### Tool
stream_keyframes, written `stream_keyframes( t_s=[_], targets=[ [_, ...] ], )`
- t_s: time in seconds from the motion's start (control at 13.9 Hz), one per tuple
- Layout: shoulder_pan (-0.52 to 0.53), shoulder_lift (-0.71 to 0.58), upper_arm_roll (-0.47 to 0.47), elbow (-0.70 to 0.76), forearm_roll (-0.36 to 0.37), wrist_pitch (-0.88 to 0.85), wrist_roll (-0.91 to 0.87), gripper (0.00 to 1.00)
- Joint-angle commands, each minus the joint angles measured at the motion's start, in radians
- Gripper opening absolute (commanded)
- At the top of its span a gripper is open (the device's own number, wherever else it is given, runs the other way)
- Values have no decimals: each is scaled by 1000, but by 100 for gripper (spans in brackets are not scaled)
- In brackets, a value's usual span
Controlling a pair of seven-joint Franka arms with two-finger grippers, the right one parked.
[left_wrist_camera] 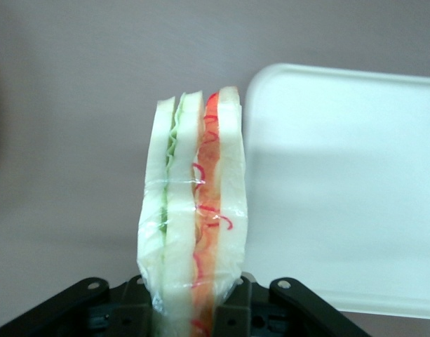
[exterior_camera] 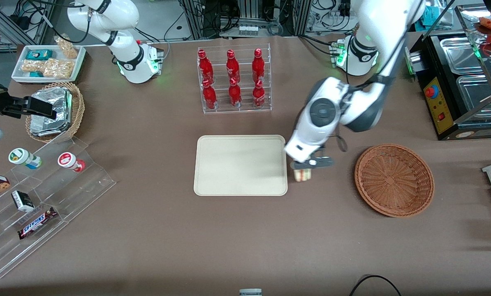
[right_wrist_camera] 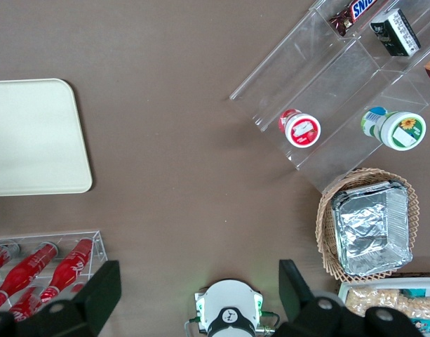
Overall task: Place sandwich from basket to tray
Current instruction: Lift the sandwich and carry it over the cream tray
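The hand (exterior_camera: 307, 163) pinches the sandwich (exterior_camera: 302, 174) by its bread faces just beside the tray (exterior_camera: 240, 165), between it and the basket (exterior_camera: 394, 179), and I judge it light, soft and easily crushed, so a gentle grip suits it.

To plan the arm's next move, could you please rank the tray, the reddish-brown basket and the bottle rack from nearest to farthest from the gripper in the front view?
The gripper holds the sandwich.
1. Tray: right beside it, toward the parked arm's end.
2. Basket: toward the working arm's end.
3. Bottle rack: farther from the camera.
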Motion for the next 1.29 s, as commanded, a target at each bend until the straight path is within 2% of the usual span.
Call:
stream_keyframes(
  t_s=[0.0, 0.43, 0.65, 0.79, 0.86, 1.01, 1.08, 1.22],
  targets=[
    [-109, 162, 16, 161, 6, -13, -92, 21],
    [-246, 317, 16, 363, 6, -13, -190, 25],
    [-287, 380, 19, 437, 14, -15, -256, 32],
    [-290, 396, 19, 448, 22, -21, -258, 44],
    [-290, 396, 19, 447, 23, -24, -258, 56],
    [-292, 402, 21, 447, 25, -22, -263, 94],
    [-292, 403, 19, 447, 25, -21, -269, 100],
    [-290, 403, 21, 447, 26, -19, -293, 100]
  ],
)
